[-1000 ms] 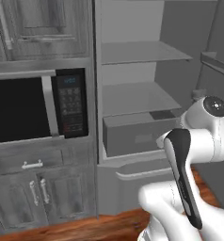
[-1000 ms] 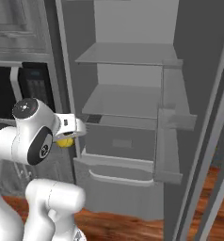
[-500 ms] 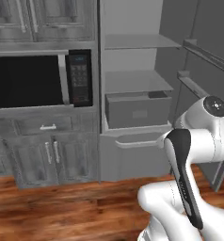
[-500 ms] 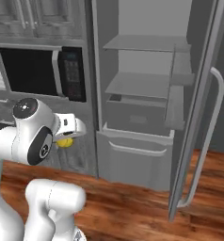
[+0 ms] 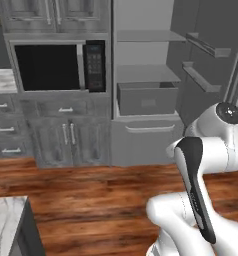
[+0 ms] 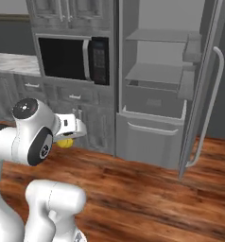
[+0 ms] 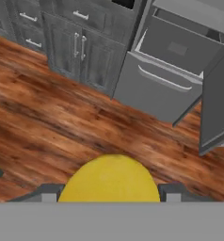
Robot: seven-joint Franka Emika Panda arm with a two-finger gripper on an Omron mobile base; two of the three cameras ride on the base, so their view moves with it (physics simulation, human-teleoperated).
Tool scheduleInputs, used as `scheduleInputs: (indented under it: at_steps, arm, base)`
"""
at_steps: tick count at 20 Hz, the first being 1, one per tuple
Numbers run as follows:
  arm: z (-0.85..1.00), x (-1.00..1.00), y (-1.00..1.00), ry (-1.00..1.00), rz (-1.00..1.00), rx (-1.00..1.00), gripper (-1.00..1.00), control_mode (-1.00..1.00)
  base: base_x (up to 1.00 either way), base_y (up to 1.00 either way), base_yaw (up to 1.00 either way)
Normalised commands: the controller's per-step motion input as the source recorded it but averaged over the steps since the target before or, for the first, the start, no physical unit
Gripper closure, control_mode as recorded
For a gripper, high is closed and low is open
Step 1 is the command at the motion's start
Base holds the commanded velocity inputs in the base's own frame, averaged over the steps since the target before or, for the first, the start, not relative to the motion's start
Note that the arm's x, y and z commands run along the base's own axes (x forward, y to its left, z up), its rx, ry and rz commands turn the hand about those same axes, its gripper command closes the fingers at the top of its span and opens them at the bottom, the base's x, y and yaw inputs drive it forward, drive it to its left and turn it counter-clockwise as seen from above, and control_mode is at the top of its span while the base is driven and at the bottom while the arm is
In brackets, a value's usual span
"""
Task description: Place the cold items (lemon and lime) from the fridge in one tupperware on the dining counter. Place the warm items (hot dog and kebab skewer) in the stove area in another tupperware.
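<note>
So the pincer point(image 7: 109, 195) is pinching the lemon point(image 7: 109, 179), which sits snug between the two fingertips point(image 7: 49, 193) at 6 o'clock in the hand view; from the right base view it's a yellow blob point(image 6: 64, 142) tucked under the wrist. The fridge point(image 6: 157, 85) stands open at about 1 o'clock with its drawer point(image 5: 147, 97) pushed in. Looks like the carry leg: lemon's out, and next it needs hauling over to a tupperware on the dining desk.
</note>
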Motion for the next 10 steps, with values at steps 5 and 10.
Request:
scheduleInputs:
  at_steps: [5,10]
  arm:
    - [0.0,0.0,0.0,0.0,0.0,0.0,1.0,1.0]
    - [0.0,0.0,0.0,0.0,0.0,0.0,1.0,1.0]
  base:
    - [-1.0,0.0,0.14]
    - [-1.0,0.11,0.13]
